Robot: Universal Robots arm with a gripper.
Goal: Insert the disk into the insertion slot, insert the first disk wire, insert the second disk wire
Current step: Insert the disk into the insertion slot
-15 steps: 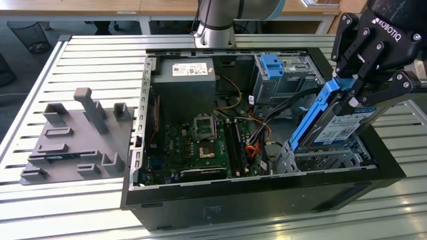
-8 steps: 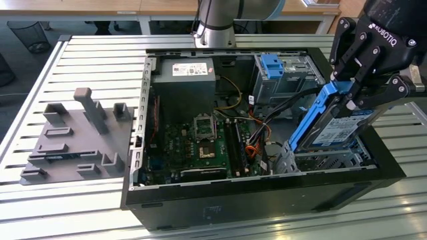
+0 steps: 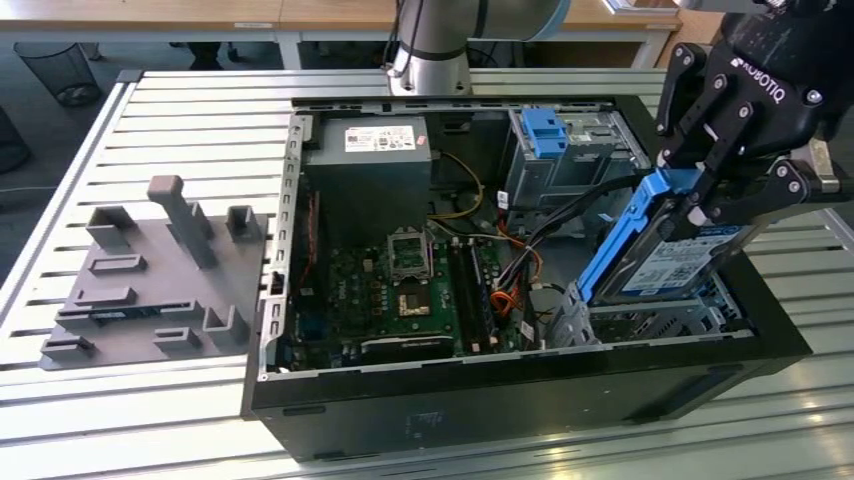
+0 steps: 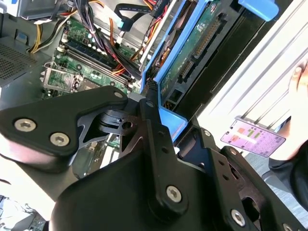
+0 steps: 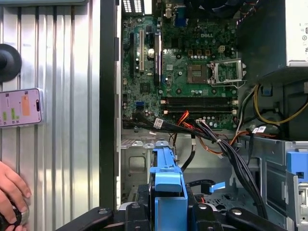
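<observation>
Black pincer (image 3: 694, 200) is clamped on the upper end of the disk (image 3: 671, 258), a flat grey metal hard drive with a white label in a bright blue plastic carrier. Disk is steeply tilted inside the open black computer case (image 3: 534, 405). Its lower end is at the insertion slot (image 3: 654, 320), a low grey perforated metal cage, possibly touching it. Green motherboard (image 3: 400, 290) lies beside the slot. Case stands on the slatted metal surface (image 3: 174, 110).

One computer case (image 3: 534, 400) was counted, with one motherboard (image 3: 400, 290) and one power supply (image 3: 367, 170) inside. Two drive cages were seen: insertion slot (image 3: 647, 318), taller cage (image 3: 567, 165). One disk (image 3: 667, 262), one gripper (image 3: 721, 200), one grey fixture plate (image 3: 174, 290), one phone (image 5: 20, 107) and one hand (image 5: 12, 192) were logged. Memory slots (image 5: 197, 102): probably four, partly obscured by cables.
</observation>
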